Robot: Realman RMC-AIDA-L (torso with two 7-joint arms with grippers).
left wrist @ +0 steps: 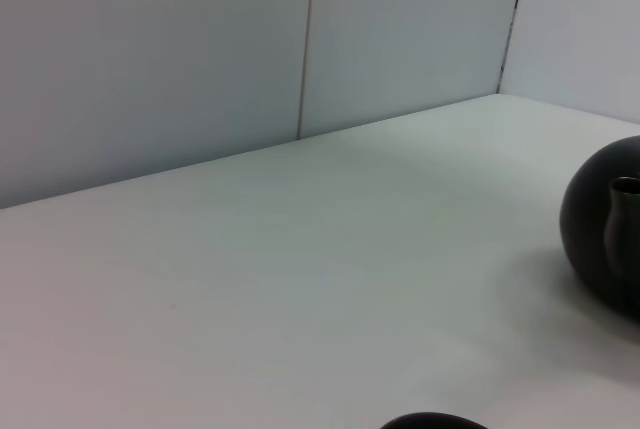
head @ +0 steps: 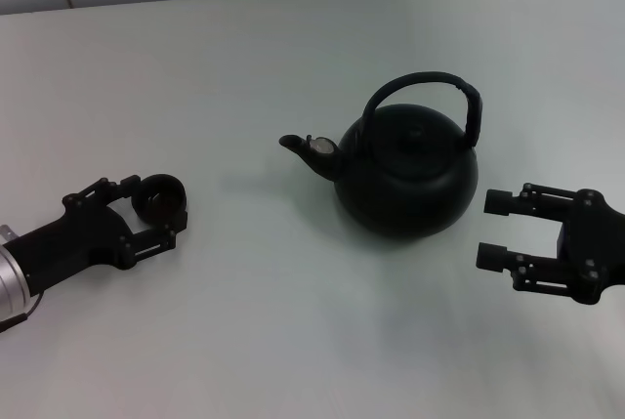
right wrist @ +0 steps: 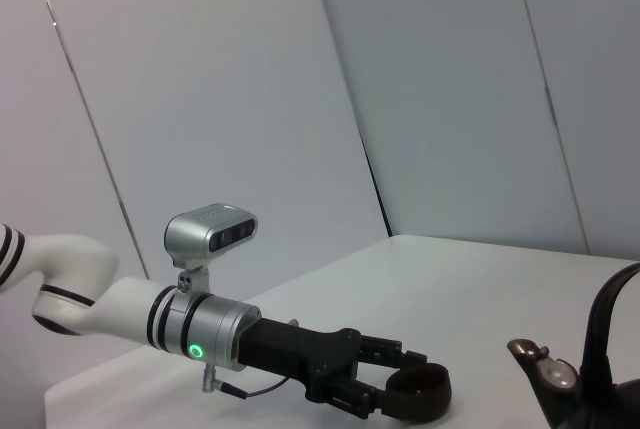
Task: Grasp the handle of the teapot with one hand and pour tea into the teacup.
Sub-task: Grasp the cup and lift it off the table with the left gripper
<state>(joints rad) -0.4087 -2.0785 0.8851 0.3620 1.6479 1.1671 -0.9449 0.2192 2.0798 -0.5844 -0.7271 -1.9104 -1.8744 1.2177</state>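
Left hand (head: 168,214) pinching teacup (head: 160,197) on desk (head: 293,321). I see right hand (head: 496,230) spread beside teapot (head: 405,170), spout pointing at teacup.

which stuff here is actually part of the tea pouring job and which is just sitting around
Part of the job:
teapot
handle
teacup, held between the left gripper fingers
right gripper, open beside the teapot

Just there:
table
wall panels

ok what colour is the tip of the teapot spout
Black, like the matte black teapot; the spout tip shows best in the right wrist view.
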